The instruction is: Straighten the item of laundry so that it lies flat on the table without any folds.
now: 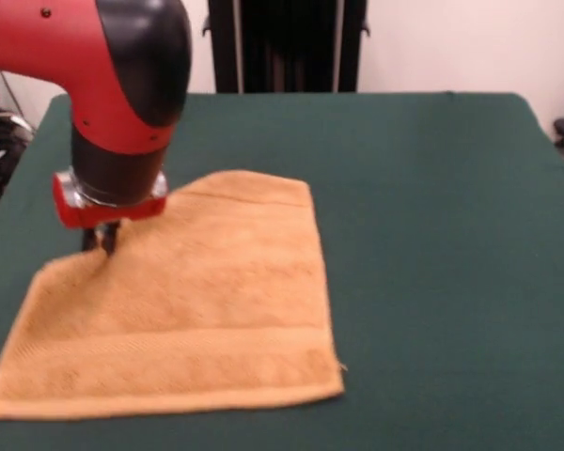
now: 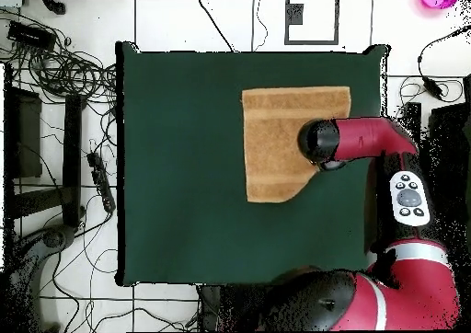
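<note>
The golden-orange towel (image 1: 183, 301) lies spread on the dark green table (image 1: 432, 235), left of centre in the front view, with a woven band near its front hem. Its far left corner is cut off by a slanted edge, as if folded or drawn in. My gripper (image 1: 101, 239) comes down from the red and black arm right at that slanted edge and touches the towel. In the overhead view the arm's head (image 2: 318, 143) covers the towel's (image 2: 281, 132) right side, and the gripper itself is hidden under it.
The green table (image 2: 184, 164) stretches wide to the towel's left in the overhead view. Cables and stands lie on the floor (image 2: 55, 81) beyond the table's left edge. A dark frame (image 1: 287, 42) stands behind the table.
</note>
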`<action>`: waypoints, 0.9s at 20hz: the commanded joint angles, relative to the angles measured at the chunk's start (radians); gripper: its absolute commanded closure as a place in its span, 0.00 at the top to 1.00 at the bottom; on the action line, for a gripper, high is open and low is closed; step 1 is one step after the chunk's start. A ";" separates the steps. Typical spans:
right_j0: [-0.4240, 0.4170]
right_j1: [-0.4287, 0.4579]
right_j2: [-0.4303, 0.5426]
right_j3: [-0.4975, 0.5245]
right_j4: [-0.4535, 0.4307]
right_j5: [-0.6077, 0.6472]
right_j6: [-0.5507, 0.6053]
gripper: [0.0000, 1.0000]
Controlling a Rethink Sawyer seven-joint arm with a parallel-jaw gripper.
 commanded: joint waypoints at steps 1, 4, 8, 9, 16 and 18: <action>0.093 0.035 -0.225 -0.026 -0.071 0.273 0.210 0.00; 0.113 0.026 -0.263 -0.004 -0.069 0.271 0.224 0.00; 0.136 0.033 -0.305 0.011 -0.067 0.287 0.226 0.00; 0.142 0.034 -0.314 0.016 -0.061 0.281 0.232 0.00; 0.165 0.048 -0.371 0.045 -0.039 0.255 0.250 0.00; 0.165 0.074 -0.377 0.048 -0.037 0.221 0.274 0.00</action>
